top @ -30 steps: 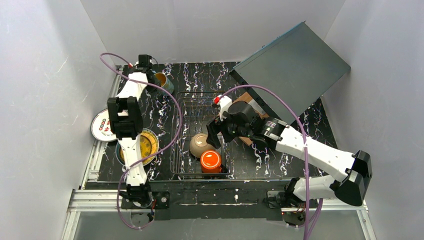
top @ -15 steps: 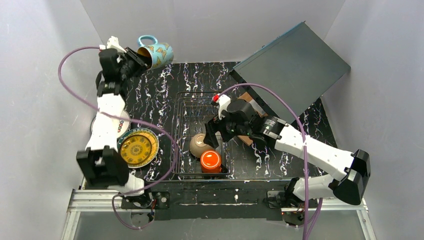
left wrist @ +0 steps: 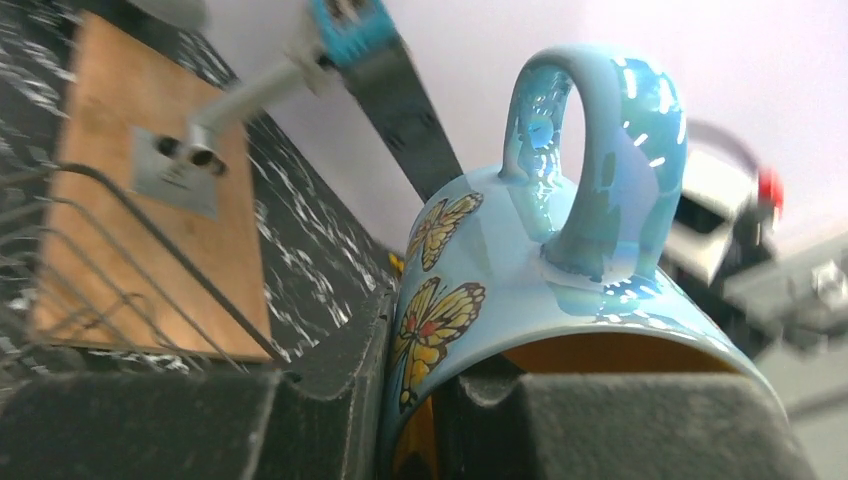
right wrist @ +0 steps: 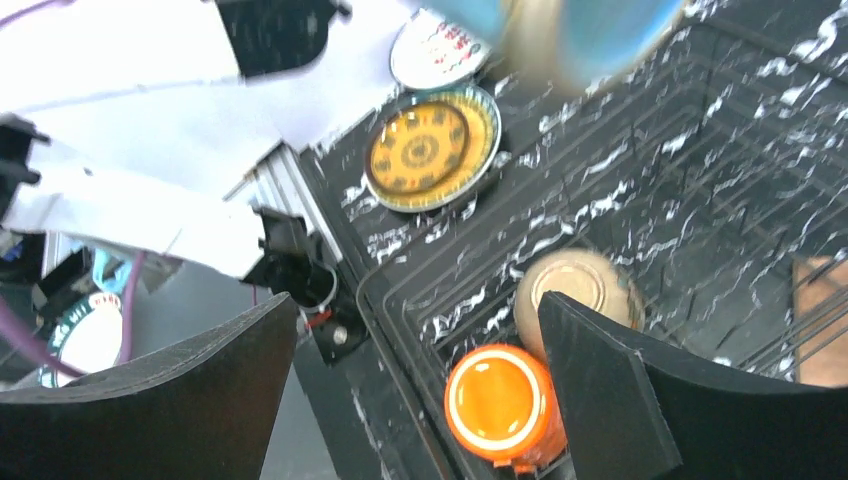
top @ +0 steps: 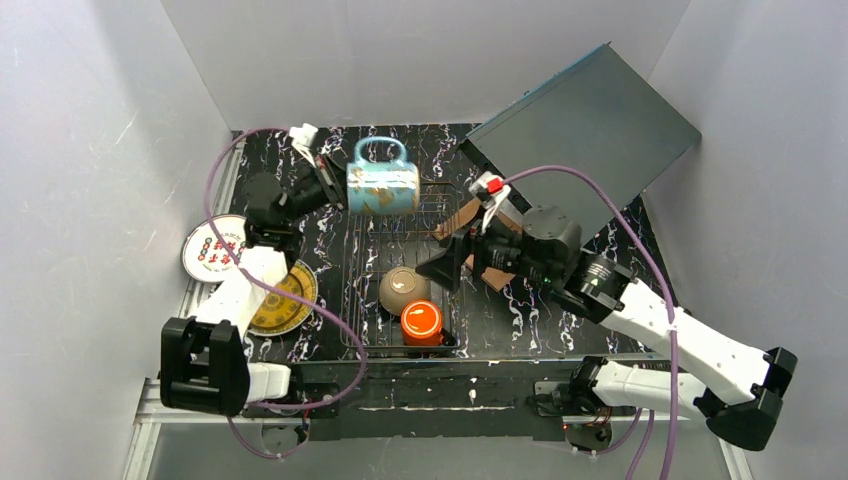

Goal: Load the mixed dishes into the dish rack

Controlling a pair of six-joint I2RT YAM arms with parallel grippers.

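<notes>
My left gripper [top: 338, 188] is shut on the rim of the blue patterned mug [top: 383, 187], held on its side in the air over the far end of the dish rack [top: 352, 300]. In the left wrist view one finger [left wrist: 620, 430] is inside the mug [left wrist: 540, 250] and the other is outside. The orange mug [top: 421, 322] and the white-and-tan bowl [top: 403, 289] sit upside down in the rack's near end. My right gripper [top: 447, 266] is open and empty above them [right wrist: 420, 390]. The yellow plate [top: 280, 300] and white plate [top: 213, 247] lie left of the rack.
The large grey slanted panel [top: 585, 130] leans at the back right. The brown wooden board [top: 500, 272] lies beside the rack's right side, partly under my right arm. White walls close in on three sides.
My left arm has swung the blue mug from the back left corner rightward and up, over the rack's far end. My right gripper has risen a little and stays open.
</notes>
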